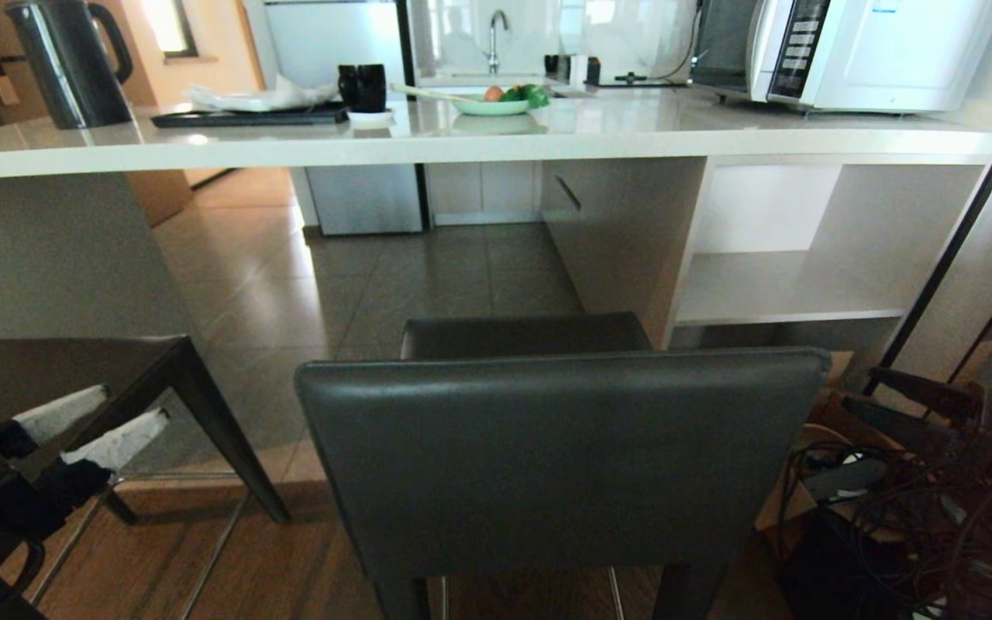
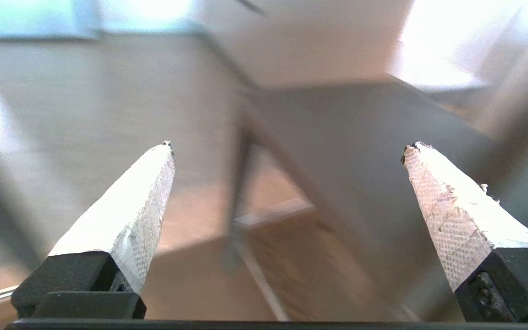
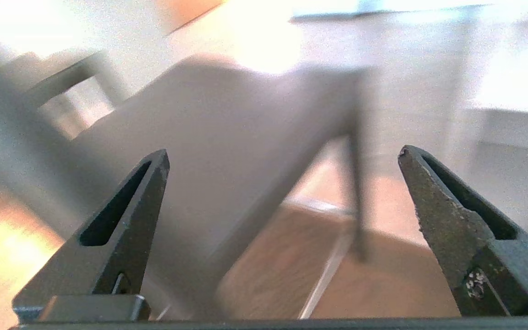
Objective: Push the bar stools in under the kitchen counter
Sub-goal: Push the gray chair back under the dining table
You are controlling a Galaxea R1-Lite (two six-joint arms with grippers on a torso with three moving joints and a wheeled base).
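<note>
Near stool (image 1: 561,456) sits dead centre, backrest toward the camera, seat not yet under the tabletop (image 1: 461,142) at 12 o'clock; second stool (image 1: 57,379) at 9 o'clock, also out. Left tool (image 1: 96,426) low at 8 o'clock, fingers wide apart, holding nothing; right tool (image 3: 282,158) likewise spread and empty. Suggest both tools flat on the backrest's outer edges, pushing square and even so the stool doesn't yaw. Floor changes from wood to glossy tile ahead: legs may catch. Cable tangle (image 1: 909,491) at 4 o'clock, keep clear.

Open bay under the surface (image 1: 479,142)

Bare floor (image 1: 393,284) lies ahead; the near stool's backrest (image 1: 561,465) blocks centre, cables (image 1: 918,508) crowd the right.
</note>
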